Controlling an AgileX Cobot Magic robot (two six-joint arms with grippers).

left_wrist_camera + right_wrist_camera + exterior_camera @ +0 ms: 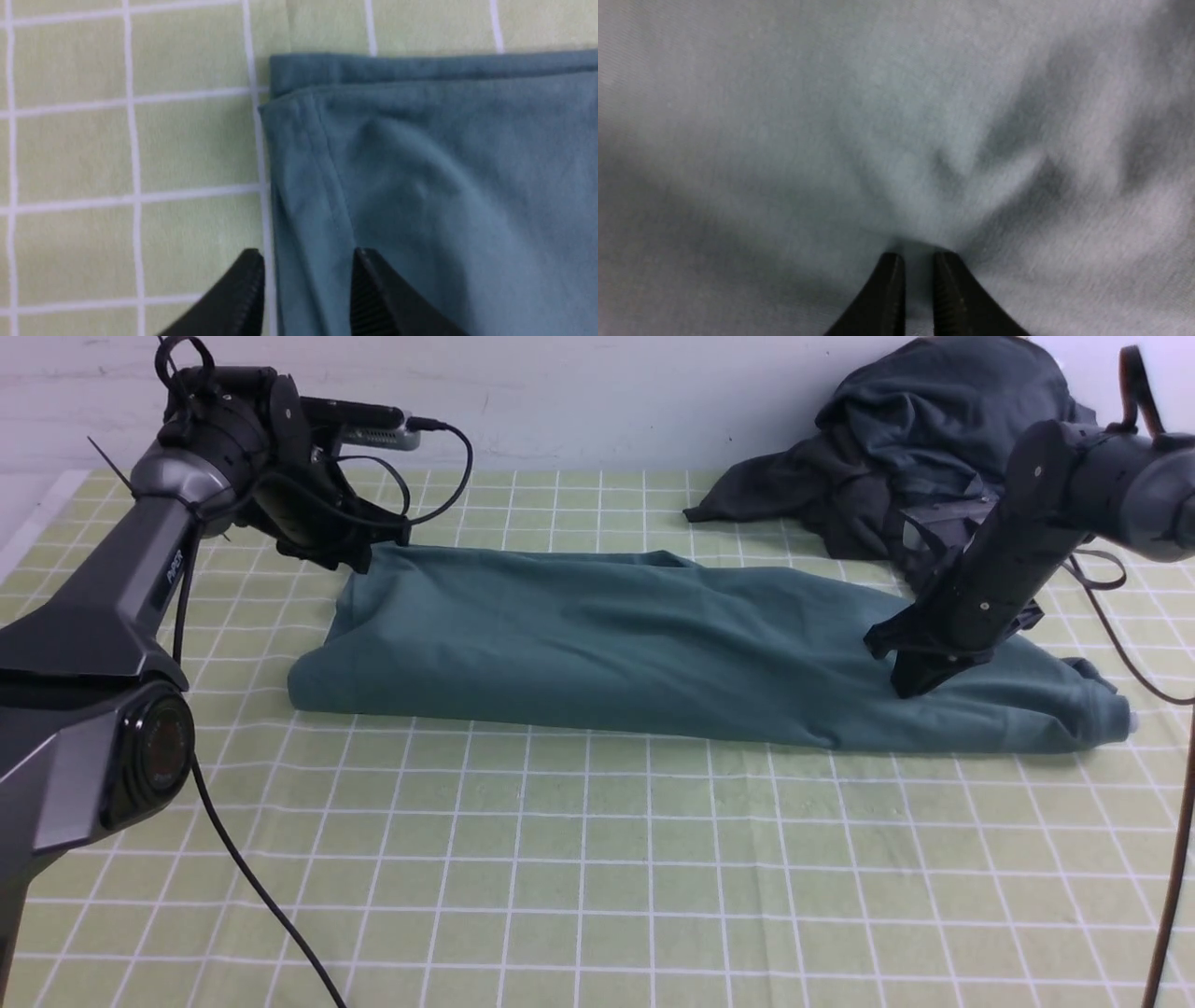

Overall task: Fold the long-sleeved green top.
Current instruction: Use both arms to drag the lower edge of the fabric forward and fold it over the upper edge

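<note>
Pale-green white-gridded tablecloth point(597, 859) lies nearest. Teal-green cotton long-sleeved top point(653, 644), folded into a long band, runs left to right across its middle. Left gripper point(306, 254): at the top's far-left hemmed corner, jaws spread astride the edge. Right gripper point(917, 256): near the right end, jaws nearly together, pinching a pucker of the top. Dark charcoal clothes heap point(934, 448): far right.

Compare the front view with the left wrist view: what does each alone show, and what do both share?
Front view only: the whole green long-sleeved top, the dark grey clothes pile, the right fingers on the top. Left wrist only: the stitched hem corner, with the left fingers apart. Both: teal fabric on the checked tablecloth.
</note>
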